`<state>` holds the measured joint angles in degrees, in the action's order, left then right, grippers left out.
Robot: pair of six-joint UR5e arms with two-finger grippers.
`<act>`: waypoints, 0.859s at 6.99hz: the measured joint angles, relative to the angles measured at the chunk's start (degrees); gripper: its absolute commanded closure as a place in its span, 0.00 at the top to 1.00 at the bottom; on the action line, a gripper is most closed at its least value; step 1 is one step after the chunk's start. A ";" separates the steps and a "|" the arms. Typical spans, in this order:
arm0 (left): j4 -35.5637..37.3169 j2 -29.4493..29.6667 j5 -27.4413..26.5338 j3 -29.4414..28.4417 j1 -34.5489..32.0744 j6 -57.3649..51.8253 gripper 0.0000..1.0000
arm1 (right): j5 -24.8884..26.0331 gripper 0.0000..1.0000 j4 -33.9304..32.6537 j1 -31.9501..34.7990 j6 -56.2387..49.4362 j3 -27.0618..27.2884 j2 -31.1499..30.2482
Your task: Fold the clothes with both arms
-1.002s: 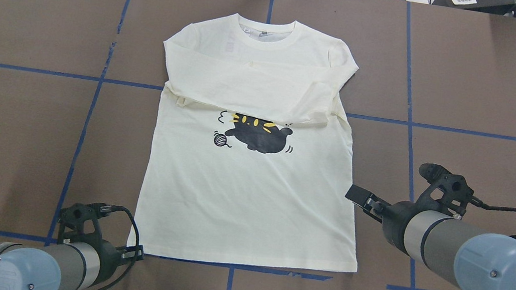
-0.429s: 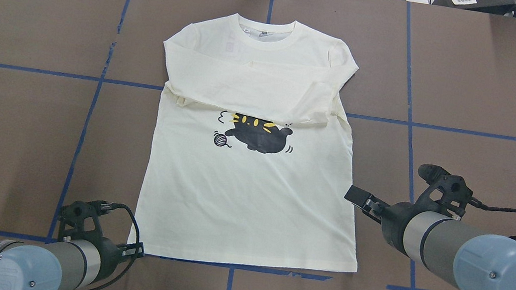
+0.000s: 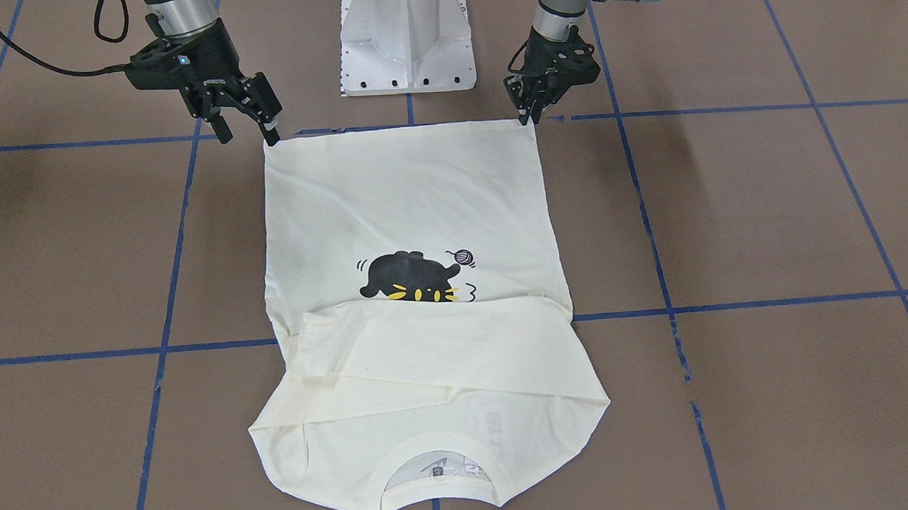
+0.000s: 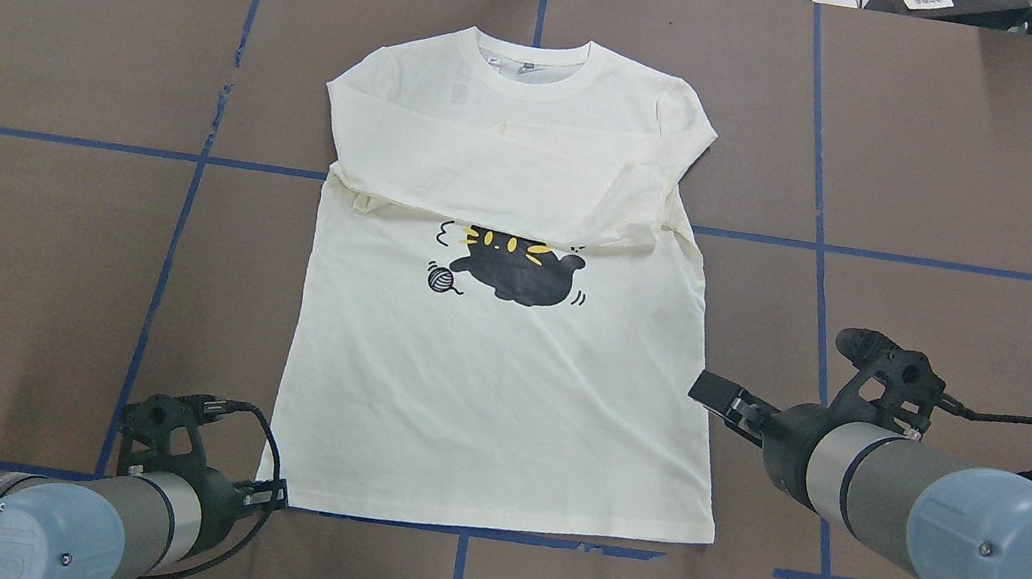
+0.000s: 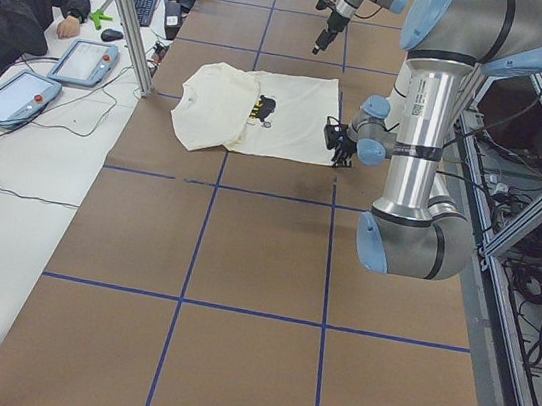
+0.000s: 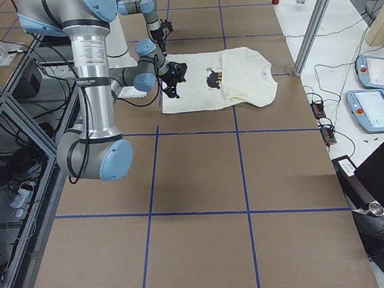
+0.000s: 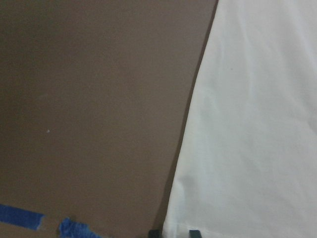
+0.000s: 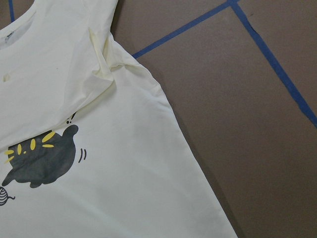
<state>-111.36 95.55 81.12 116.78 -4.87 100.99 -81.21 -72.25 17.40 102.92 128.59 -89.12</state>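
Front-facing view puts my left hand (image 3: 527, 115) low at one corner of the T-shirt (image 3: 406, 203) hem, grip unclear, my spread right hand (image 3: 248, 134) higher by the other.

T-shirt (image 4: 499, 408): cream-white, long-sleeved, lying flat and print side up at the centre of the overhead frame, collar toward the top, hem toward the bottom. Both sleeves are folded across the chest, overlapping just above the black cat print (image 4: 518, 275).

My left gripper (image 3: 528, 116): low at one hem corner, upper right of centre in the front-facing frame, jaws narrowly parted.

My right gripper (image 3: 248, 134): at the opposite hem corner, upper left, jaws spread wide. Contact with the cloth undetermined.
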 measured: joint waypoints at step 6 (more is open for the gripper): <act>-0.11 0.03 -0.26 0.95 -0.73 -0.10 0.00 | 1.78 0.71 -2.90 -3.95 5.16 -0.21 -0.38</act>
<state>-111.47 95.59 80.85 117.73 -5.60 100.89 -79.43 -75.15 13.45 108.08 128.38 -89.50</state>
